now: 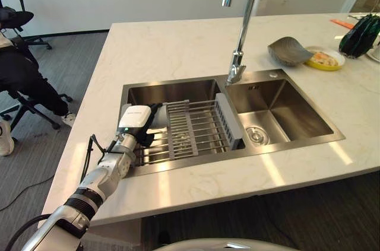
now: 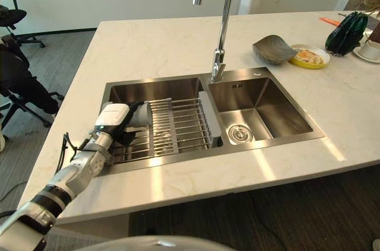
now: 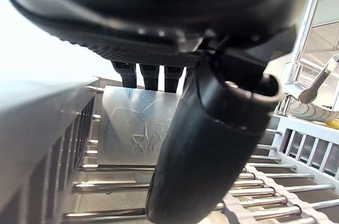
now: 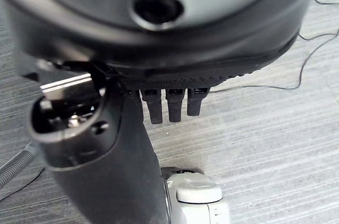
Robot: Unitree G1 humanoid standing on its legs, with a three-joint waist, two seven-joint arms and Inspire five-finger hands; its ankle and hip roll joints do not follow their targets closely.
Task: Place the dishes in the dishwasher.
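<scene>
A grey bowl (image 1: pixel 288 51) and a yellow plate (image 1: pixel 325 59) with food scraps sit on the white counter (image 1: pixel 178 43), far right of the tap. A grey wire rack (image 1: pixel 202 126) lies across the left basin of the steel sink (image 1: pixel 172 91). My left hand (image 1: pixel 147 137) hangs over the rack's left end, fingers straight and thumb (image 3: pixel 206 144) out, holding nothing. A grey rounded shape (image 1: pixel 158 119) beside it is unclear. In the right wrist view my right hand (image 4: pixel 106 144) hangs relaxed over the carpet, with nothing in it.
A tall chrome tap (image 1: pixel 240 25) stands between the two basins. The right basin (image 1: pixel 279 114) holds just its drain. A dark green object (image 1: pixel 359 36) and a white cup (image 2: pixel 373 49) stand at the counter's far right. A seated person and office chair (image 1: pixel 18 73) are at the left.
</scene>
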